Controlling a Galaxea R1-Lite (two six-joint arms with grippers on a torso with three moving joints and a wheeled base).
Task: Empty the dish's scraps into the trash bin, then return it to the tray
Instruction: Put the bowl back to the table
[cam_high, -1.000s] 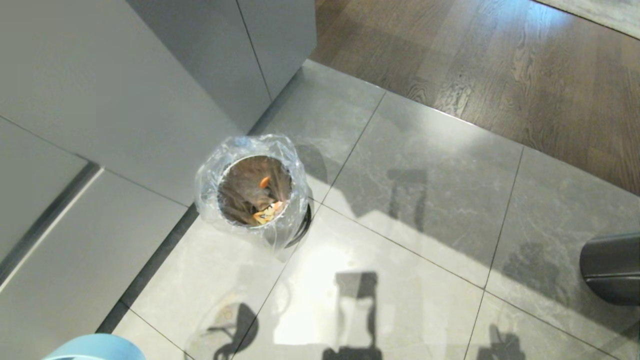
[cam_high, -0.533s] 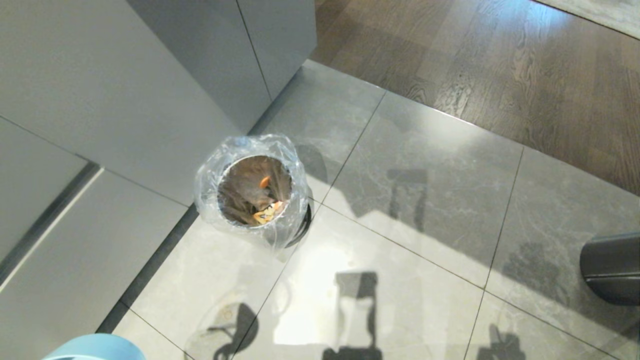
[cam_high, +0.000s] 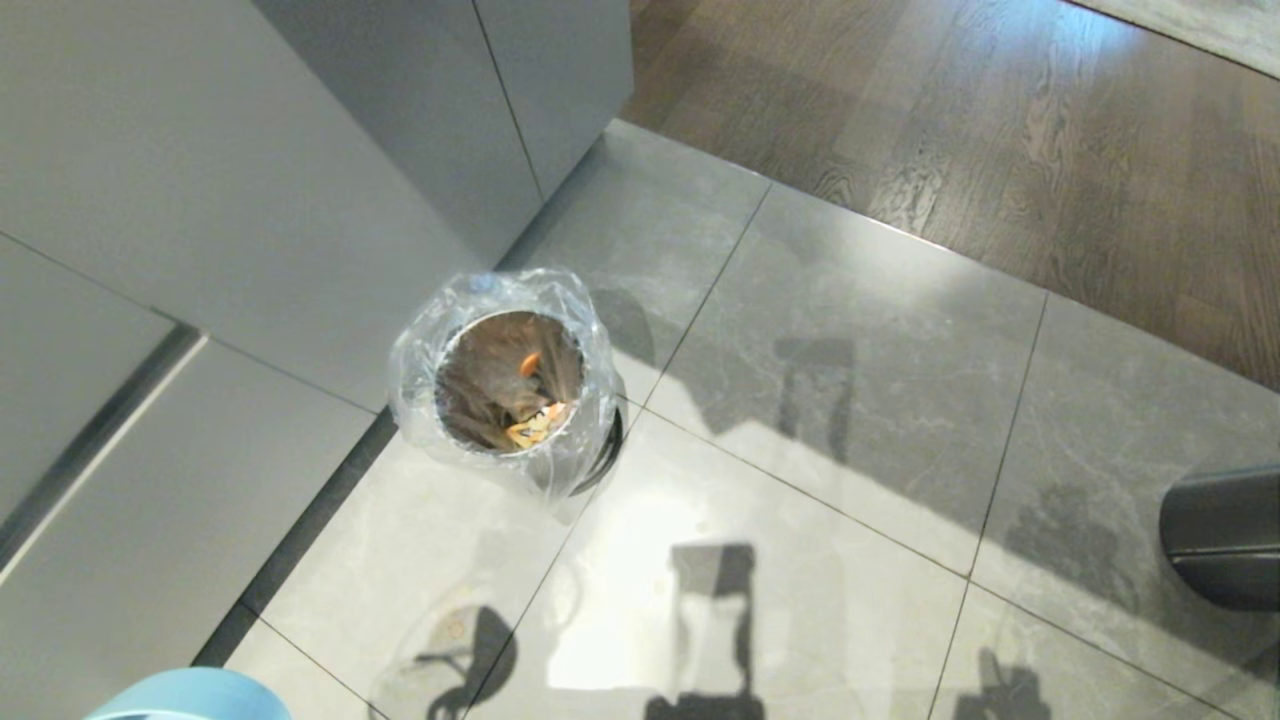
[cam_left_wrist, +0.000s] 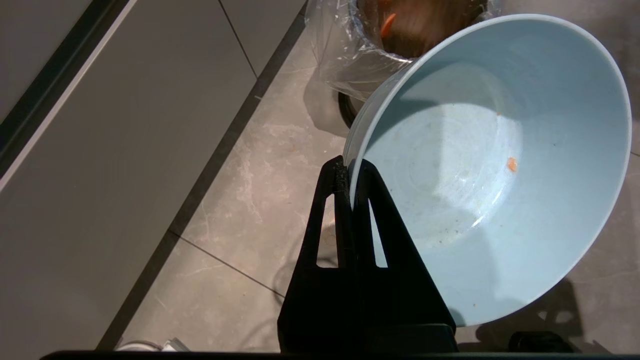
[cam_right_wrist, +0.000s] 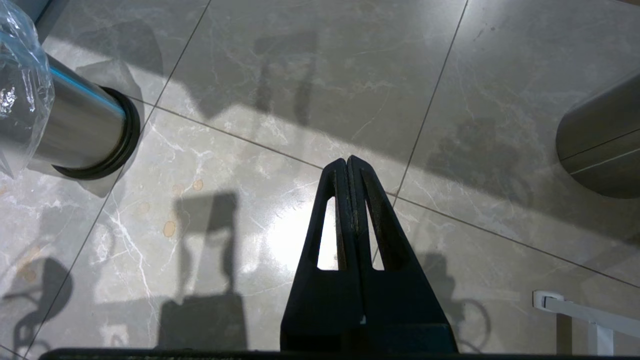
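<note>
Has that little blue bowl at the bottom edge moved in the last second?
No. The light-blue bowl sits at the same spot against the dark floor joint, and the lined trash bin hasn't shifted either.

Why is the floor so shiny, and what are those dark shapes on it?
Head view: bright light glares off the grey floor tiles, crossed by dark shadows; the trash bin liner glints. Left wrist view: a sunlit patch falls inside the dish, pinched by the left claw. Right wrist view: glare on the floor beside the shut right claw, with dark shadows.
</note>
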